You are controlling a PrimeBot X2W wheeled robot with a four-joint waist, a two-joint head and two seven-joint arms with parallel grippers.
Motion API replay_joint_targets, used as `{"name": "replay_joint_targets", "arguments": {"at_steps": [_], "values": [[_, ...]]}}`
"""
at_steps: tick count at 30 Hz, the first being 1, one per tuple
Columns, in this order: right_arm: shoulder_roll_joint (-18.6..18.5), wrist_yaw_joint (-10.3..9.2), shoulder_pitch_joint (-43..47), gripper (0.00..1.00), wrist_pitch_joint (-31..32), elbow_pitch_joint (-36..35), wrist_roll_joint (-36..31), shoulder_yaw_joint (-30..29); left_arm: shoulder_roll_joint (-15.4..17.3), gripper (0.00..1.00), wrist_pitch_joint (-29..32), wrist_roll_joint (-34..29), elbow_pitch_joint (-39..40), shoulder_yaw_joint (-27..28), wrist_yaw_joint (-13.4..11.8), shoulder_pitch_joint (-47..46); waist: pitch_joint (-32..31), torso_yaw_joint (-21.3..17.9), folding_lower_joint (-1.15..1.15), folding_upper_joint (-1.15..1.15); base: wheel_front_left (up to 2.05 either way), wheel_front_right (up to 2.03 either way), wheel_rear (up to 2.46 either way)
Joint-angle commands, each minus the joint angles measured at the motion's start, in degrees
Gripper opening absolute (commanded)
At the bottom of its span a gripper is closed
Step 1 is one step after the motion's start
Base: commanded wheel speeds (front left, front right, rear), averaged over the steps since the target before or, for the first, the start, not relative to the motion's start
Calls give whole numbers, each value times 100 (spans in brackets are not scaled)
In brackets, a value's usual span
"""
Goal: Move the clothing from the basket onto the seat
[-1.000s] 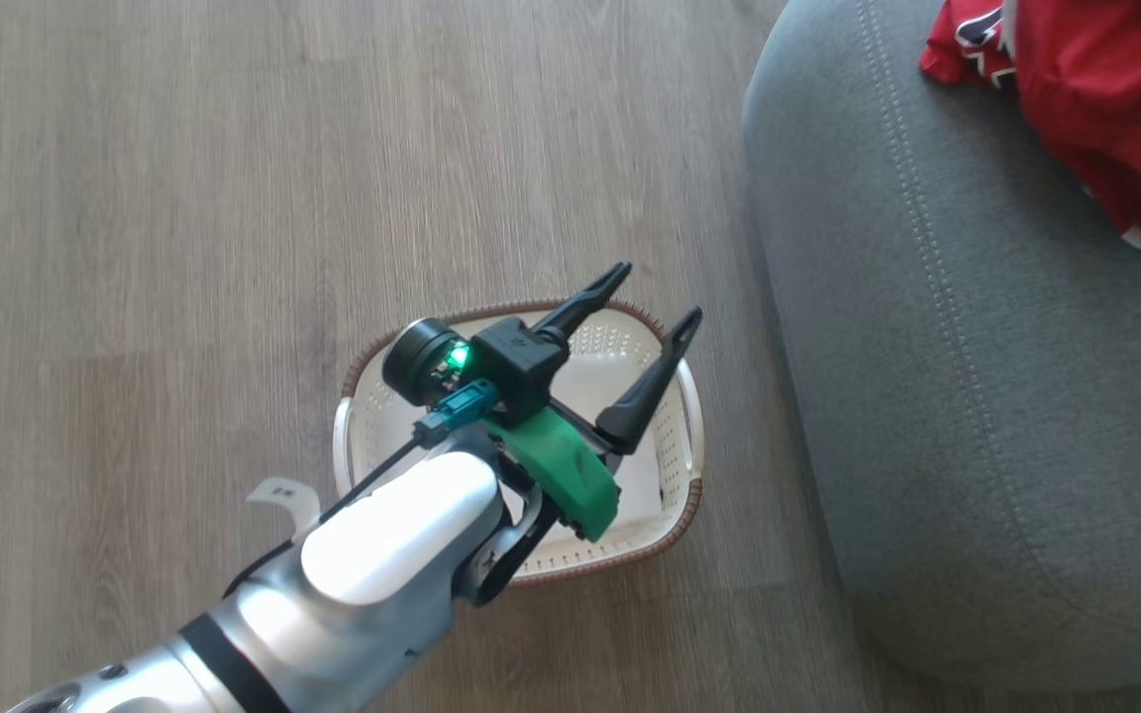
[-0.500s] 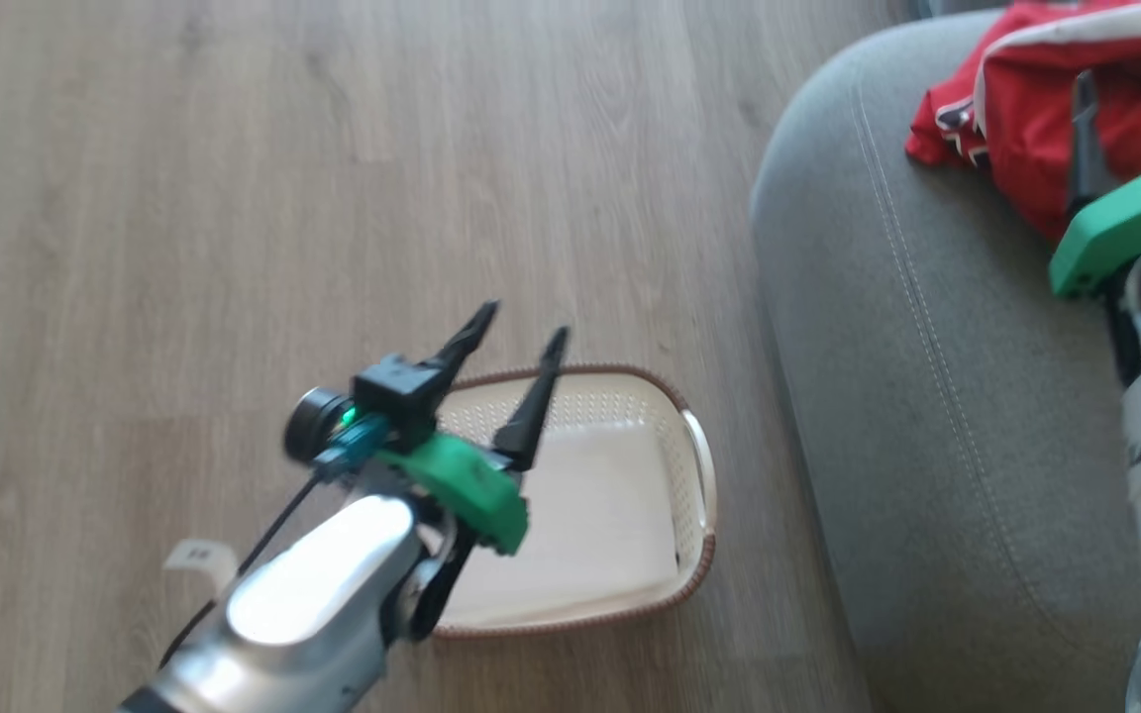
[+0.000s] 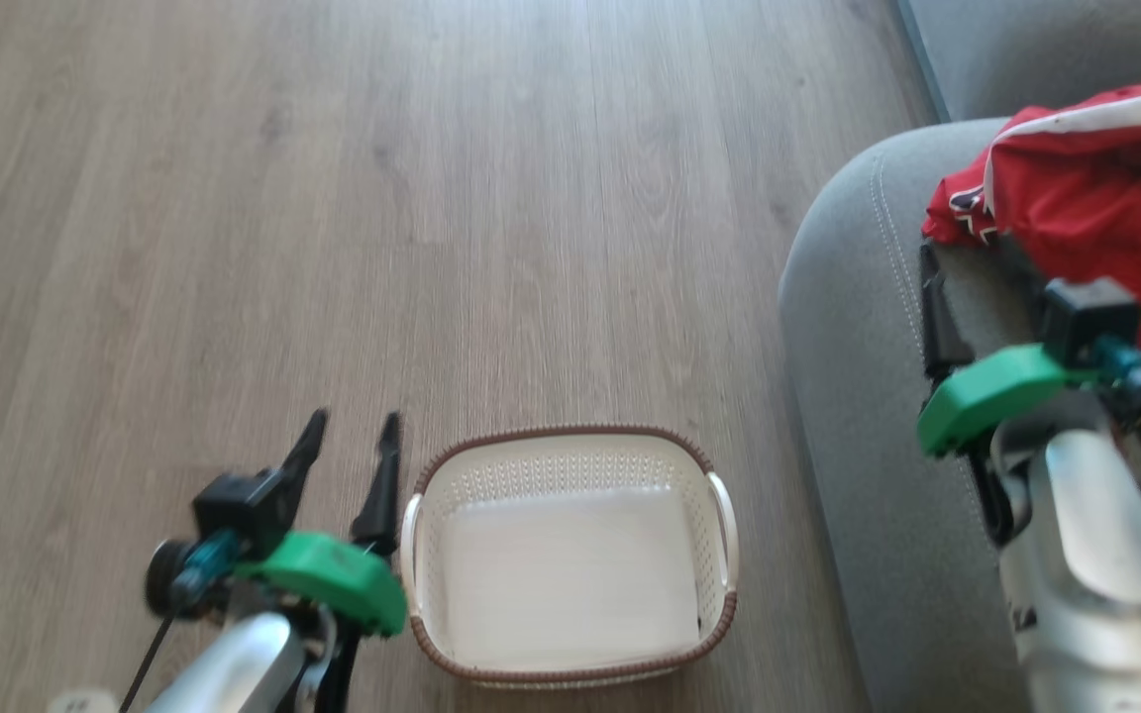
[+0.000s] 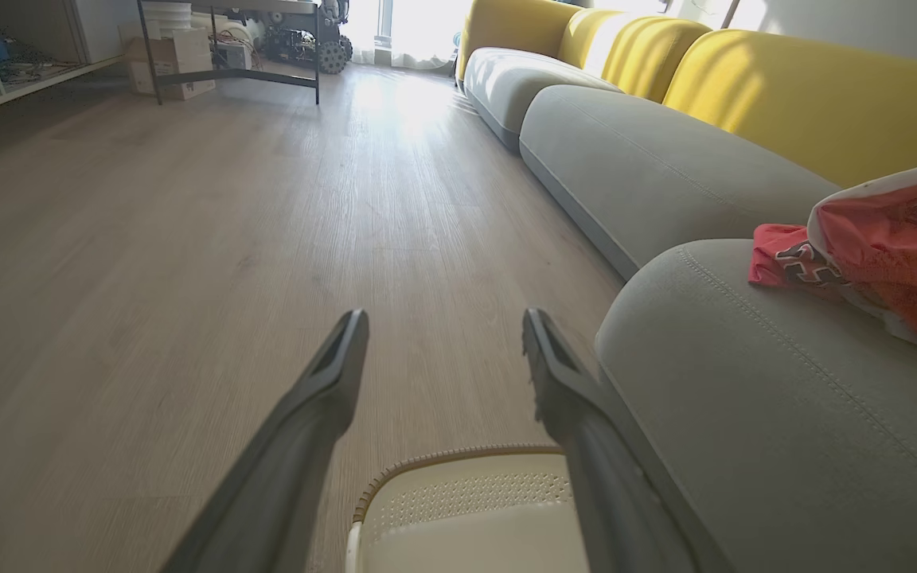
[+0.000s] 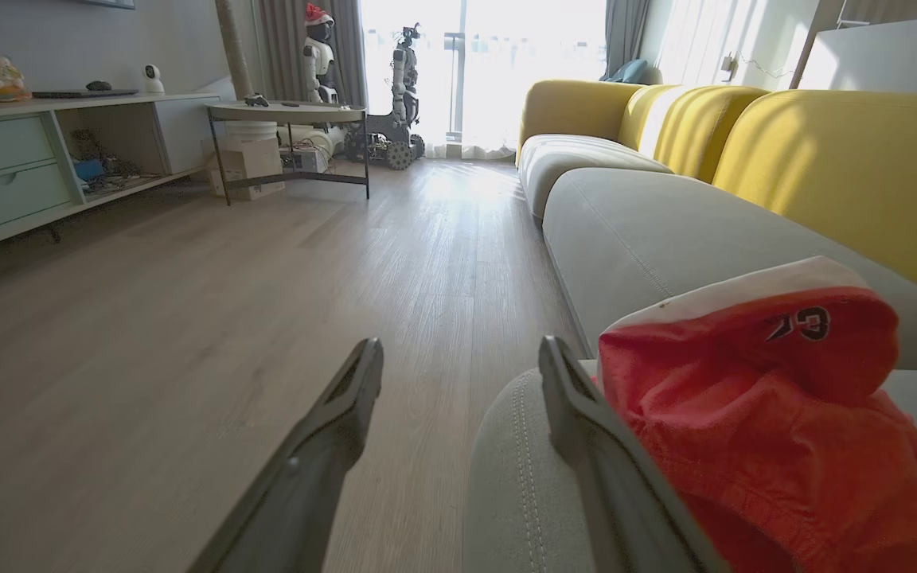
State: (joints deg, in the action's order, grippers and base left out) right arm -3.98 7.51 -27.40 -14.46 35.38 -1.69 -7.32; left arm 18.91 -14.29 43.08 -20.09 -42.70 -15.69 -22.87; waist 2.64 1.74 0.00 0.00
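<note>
Wooden flooring [image 3: 333, 198] was seen beneath the basket [image 3: 570, 434], which stood just beside the seat [image 3: 848, 396]. Clothing [image 3: 1095, 188] was heaped on the seat's rounded end. The left gripper [image 3: 355, 420] was held with fingers parted, just left of the basket. The right gripper [image 5: 460, 344] was likewise spread, beside the clothing.

Glossy silver forearms [image 3: 1095, 535] carry green brackets [image 3: 986, 391] and long dark tool fingers [image 3: 379, 485] (black cameras [image 3: 1090, 317] alongside).

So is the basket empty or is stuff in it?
Empty. The basket shows a bare pale bottom in the head view, with nothing inside. The red clothing sits heaped on the grey seat.
</note>
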Motion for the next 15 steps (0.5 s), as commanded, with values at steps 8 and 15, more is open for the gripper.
{"name": "replay_joint_targets", "arguments": {"at_steps": [8, 15], "values": [[108, -2, 861, 100, 37, -1082, 533, 402, 362, 100, -71, -275, 573, 950, -200, 871, -304, 57, 0, 0, 0, 0, 0], [109, -2, 1536, 100, 114, -1662, 848, 352, 356, 100, -71, -521, 836, 1354, -260, 1457, -362, 93, 0, 0, 0, 0, 0]]}}
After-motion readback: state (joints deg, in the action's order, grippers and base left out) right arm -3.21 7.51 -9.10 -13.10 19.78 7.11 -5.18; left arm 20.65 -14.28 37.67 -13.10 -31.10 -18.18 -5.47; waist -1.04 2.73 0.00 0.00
